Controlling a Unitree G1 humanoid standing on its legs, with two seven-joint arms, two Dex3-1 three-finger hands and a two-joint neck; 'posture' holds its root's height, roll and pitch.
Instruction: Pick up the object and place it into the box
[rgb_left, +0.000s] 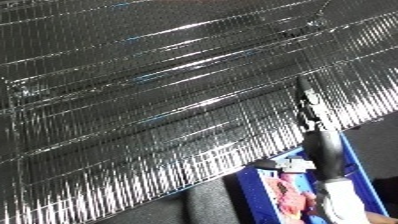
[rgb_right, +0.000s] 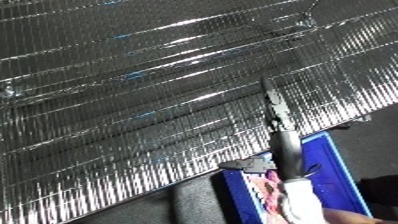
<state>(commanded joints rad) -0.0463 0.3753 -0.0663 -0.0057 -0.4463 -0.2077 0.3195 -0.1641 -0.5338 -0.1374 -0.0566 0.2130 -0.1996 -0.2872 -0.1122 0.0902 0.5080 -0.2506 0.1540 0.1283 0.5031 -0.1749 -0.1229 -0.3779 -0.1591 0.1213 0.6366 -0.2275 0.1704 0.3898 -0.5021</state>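
One robot hand, black and narrow, reaches up from the lower right on a silver and white forearm. One finger points away while another digit sticks out apart to the left, but whether they hold anything cannot be told. The other hand is out of sight. Directly beneath the forearm sits the bin, a rectangular box of smooth, hard-looking bright blue with upright walls. Inside it, partly hidden by the arm, lies a pink and white object, soft in outline; its exact form is unclear, and it may be the thing the task means. Beyond the hand, filling most of the scene to the left and far side, spreads a crinkled silver sheet, glossy and ridged with fine parallel lines, throwing bright glare. The likely risk: glare and creases could hide another object, so a reach might miss or snag the sheet. The forearm could also clip the bin's wall and shove it.
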